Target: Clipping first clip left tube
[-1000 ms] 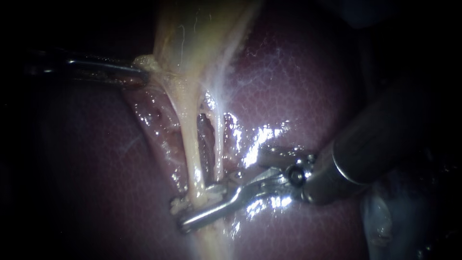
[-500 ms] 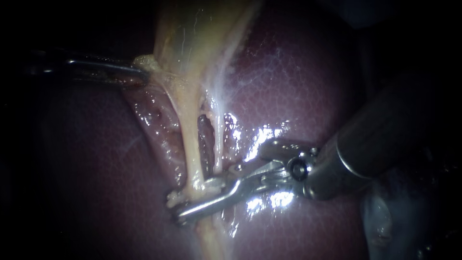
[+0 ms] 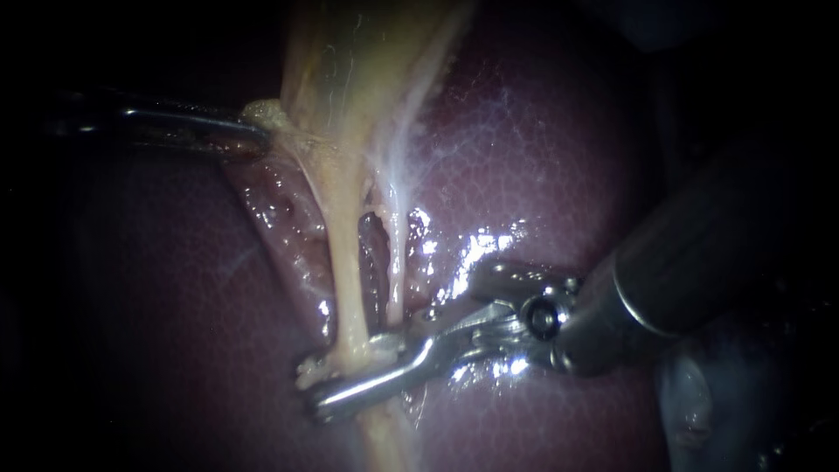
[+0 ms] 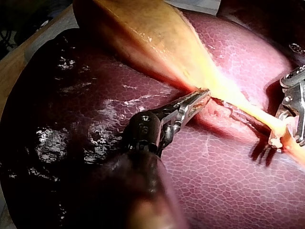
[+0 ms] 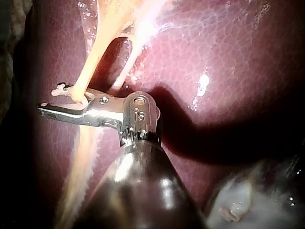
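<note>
Filling nearly the whole scene, the liver (image 3: 542,157) lies dark red and wet under everything else. At the far centre the pale yellow gallbladder (image 3: 358,70) narrows toward the near side into two thin strands: the left tube (image 3: 348,280) and, just beside it across a small window, the right tube (image 3: 396,262).

From the left, the left instrument (image 3: 249,133) has its jaws clenched on the gallbladder's left edge, and the strands look taut. From the right, the right instrument (image 3: 336,385) reaches across the near end of the left tube, with its jaws grasping that tube from two sides. The right tube lies apart from them, on the far side. A pale fleck (image 3: 310,371) sits at the jaw tips. I cannot tell whether it is tissue or part of a clip.

To do this step well, I judge the jaw tips should show clear beyond the tube, so that its whole width is taken. The jaws should lie square across it, the squeeze should be slow and full, and the left pull should be steady so nothing slips or tears.
</note>
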Motion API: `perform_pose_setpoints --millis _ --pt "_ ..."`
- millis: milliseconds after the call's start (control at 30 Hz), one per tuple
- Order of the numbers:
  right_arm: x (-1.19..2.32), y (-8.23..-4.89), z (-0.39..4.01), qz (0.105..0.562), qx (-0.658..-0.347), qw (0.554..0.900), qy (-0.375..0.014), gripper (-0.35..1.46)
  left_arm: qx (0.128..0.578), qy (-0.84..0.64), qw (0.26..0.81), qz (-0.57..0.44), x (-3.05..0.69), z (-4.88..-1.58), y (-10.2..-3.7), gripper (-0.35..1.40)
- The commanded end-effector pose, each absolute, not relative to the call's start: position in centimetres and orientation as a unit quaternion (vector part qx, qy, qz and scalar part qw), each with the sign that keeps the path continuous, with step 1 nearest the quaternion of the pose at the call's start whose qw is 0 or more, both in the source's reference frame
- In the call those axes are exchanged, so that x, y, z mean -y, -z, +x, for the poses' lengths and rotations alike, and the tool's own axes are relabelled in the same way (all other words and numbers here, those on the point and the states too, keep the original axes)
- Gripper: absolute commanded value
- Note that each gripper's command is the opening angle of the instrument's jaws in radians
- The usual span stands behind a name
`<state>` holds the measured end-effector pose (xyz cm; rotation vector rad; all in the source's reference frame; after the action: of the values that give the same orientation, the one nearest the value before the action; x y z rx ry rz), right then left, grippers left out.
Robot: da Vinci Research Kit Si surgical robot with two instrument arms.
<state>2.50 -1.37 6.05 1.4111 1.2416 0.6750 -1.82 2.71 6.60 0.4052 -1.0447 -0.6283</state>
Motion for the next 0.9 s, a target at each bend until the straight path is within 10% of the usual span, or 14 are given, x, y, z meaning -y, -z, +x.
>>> perform_pose_setpoints --millis 33,333,900 --pt "1.36 -6.06 2.50 0.593 -0.524 0.542 -0.283 0.24 0.487 0.293 0.801 0.189 -2.71 -1.82 -6.60 -0.35" --pt "1.33 -6.12 2.47 0.589 -0.525 0.543 -0.287 -0.34 0.487 0.293 0.801 0.189 -2.71 -1.82 -6.61 -0.35" --pt "1.33 -6.16 2.44 0.579 -0.528 0.543 -0.301 -0.35 0.487 0.293 0.801 0.189 -2.71 -1.82 -6.61 -0.35"
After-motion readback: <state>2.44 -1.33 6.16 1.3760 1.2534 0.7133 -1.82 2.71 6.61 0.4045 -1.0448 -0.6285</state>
